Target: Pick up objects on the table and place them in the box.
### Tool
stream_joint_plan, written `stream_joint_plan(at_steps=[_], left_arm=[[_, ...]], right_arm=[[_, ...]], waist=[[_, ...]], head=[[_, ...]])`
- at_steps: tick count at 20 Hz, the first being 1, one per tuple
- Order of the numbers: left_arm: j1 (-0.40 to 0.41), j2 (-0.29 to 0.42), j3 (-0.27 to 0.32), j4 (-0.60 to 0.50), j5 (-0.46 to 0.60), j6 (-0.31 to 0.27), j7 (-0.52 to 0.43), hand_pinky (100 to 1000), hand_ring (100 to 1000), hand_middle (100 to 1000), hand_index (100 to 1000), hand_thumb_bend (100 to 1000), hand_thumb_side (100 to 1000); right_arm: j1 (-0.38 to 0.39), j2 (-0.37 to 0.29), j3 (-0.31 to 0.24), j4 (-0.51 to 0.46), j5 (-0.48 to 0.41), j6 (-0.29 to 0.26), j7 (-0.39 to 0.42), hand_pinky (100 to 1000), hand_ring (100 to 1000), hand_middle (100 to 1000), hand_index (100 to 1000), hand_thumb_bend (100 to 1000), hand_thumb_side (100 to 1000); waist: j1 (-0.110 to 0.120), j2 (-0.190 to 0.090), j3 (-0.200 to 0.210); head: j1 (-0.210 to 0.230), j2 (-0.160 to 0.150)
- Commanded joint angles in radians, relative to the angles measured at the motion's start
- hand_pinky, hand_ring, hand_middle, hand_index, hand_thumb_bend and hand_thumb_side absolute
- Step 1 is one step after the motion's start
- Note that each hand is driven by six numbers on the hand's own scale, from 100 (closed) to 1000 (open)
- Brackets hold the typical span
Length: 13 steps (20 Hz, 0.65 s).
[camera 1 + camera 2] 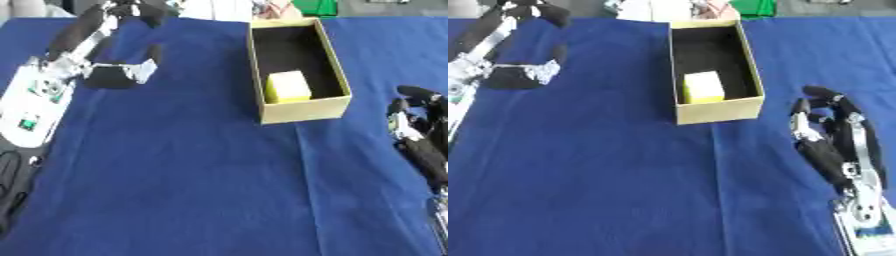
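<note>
one box (305, 113) holds one yellow block (287, 86); left hand (96, 55) and right hand (833, 131) fingers relaxed, empty.

Tan cardboard box (306, 111), open top, dark inside, sits upright on blue cloth. Yellow block (288, 86) lies inside, near front wall.

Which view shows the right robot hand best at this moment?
The right eye view. There the right robot hand shows whole, fingers relaxed and holding nothing, above the blue cloth beside the box. The left eye view cuts it off at the right edge, showing only part of the fingers and palm.
</note>
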Motion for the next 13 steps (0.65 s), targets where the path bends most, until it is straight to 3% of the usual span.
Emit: stream_joint_plan(at_steps=[1, 8, 13], left_arm=[[0.04, -0.006, 0.034, -0.064, 0.053, 0.049, 0.006, 860, 720, 682, 862, 100, 398], [0.218, -0.052, 0.073, -0.206, 0.163, 0.15, -0.012, 864, 717, 682, 862, 100, 440], [0.345, -0.066, 0.092, -0.298, 0.241, 0.179, -0.029, 867, 719, 686, 864, 100, 458]], right_arm=[[-0.004, -0.011, -0.007, -0.024, -0.003, -0.002, -0.006, 691, 967, 532, 762, 100, 372], [0.001, -0.013, -0.001, -0.026, -0.013, -0.006, -0.002, 692, 967, 538, 769, 100, 389], [0.004, -0.013, 0.003, -0.025, -0.017, -0.006, 0.002, 692, 968, 545, 770, 100, 396]], waist=[[-0.001, -0.026, 0.004], [-0.008, -0.041, 0.007], [-0.012, -0.052, 0.001]], head=[[-0.001, 0.014], [-0.001, 0.028], [0.001, 0.035]])
